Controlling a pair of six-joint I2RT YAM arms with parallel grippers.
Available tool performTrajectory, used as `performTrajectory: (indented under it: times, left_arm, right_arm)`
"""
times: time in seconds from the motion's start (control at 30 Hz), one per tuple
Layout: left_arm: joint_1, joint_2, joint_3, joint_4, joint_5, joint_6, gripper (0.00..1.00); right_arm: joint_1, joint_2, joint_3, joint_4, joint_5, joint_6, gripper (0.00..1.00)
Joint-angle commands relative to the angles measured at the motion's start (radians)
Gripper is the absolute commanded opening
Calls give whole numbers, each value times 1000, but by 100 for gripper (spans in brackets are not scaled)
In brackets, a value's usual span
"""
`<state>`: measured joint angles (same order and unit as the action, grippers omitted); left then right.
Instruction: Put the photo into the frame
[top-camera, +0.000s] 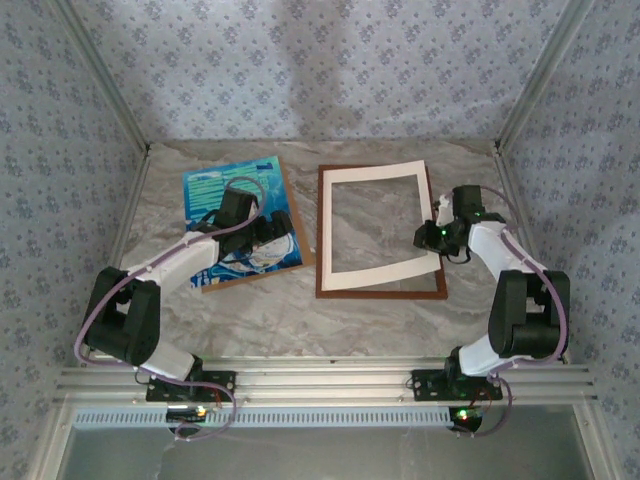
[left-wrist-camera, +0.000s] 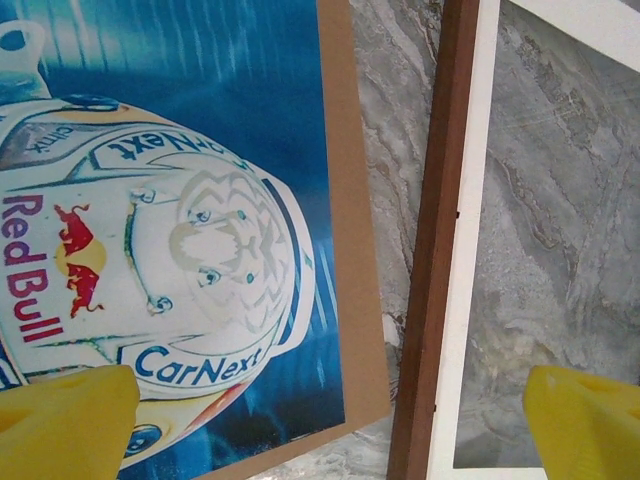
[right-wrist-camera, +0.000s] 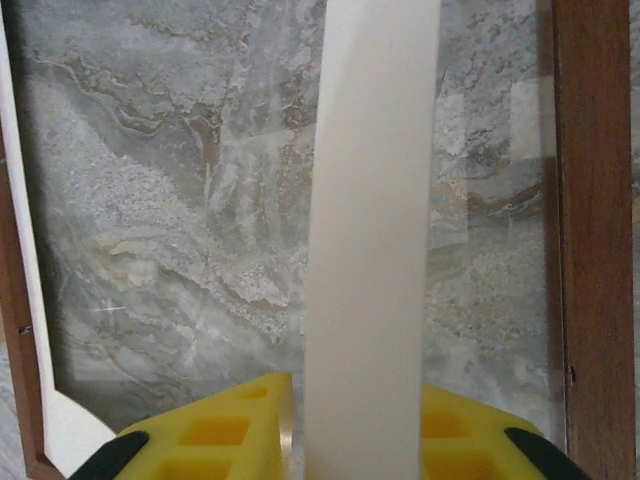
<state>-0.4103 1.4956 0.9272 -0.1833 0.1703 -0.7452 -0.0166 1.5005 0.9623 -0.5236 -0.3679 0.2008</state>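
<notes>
Straddling the right strip of the cream mat (top-camera: 375, 172), the right gripper (top-camera: 432, 235) works at the frame (top-camera: 321, 230), which lies right of centre on the table (top-camera: 300, 320) with the mat askew across it. Whether its fingers pinch the strip or merely flank it cannot be told. The left gripper (top-camera: 265, 228), spread wide and empty, hovers over the right edge of the photo (top-camera: 235, 205). The photo rests on a brown backing board (top-camera: 250, 276) toward the table's far-left corner, beside the frame but apart from it. The mat appears to be the step in hand. It wants slow, level handling, square to the wooden bars, so the opening is free for the photo.
</notes>
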Motion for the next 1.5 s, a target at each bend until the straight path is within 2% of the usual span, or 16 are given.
performTrajectory:
  times: [0.0,0.27,0.5,0.57,0.6,0.93,1.07,1.2,1.3,1.47]
  left_arm:
    - [7,12,38,-2,14,11,99]
    - [8,2,31,-5,10,15,99]
    - [12,3,26,-4,8,17,99]
    - [13,2,24,-3,9,18,98]
    - [13,1,23,-2,8,17,99]
    - [25,-12,-1,7,8,17,99]
    - [35,-22,-11,11,9,17,98]
    - [50,-27,-24,16,8,20,99]
    - [62,-25,-41,30,9,16,99]
    - [70,-5,-70,53,11,14,99]
  right_arm:
    - [24,22,57,-48,67,-30,30]
    - [66,72,125,-121,136,-75,42]
    - [84,58,137,-162,217,-62,73]
    - [83,50,139,-177,245,-48,87]
    - [83,44,141,-182,266,-43,99]
    - [83,-19,162,-198,384,26,100]
    - [83,-61,155,-126,380,49,100]
    - [108,-125,110,16,286,127,100]
    - [174,-143,90,102,266,204,100]
    - [344,-103,102,202,299,274,100]
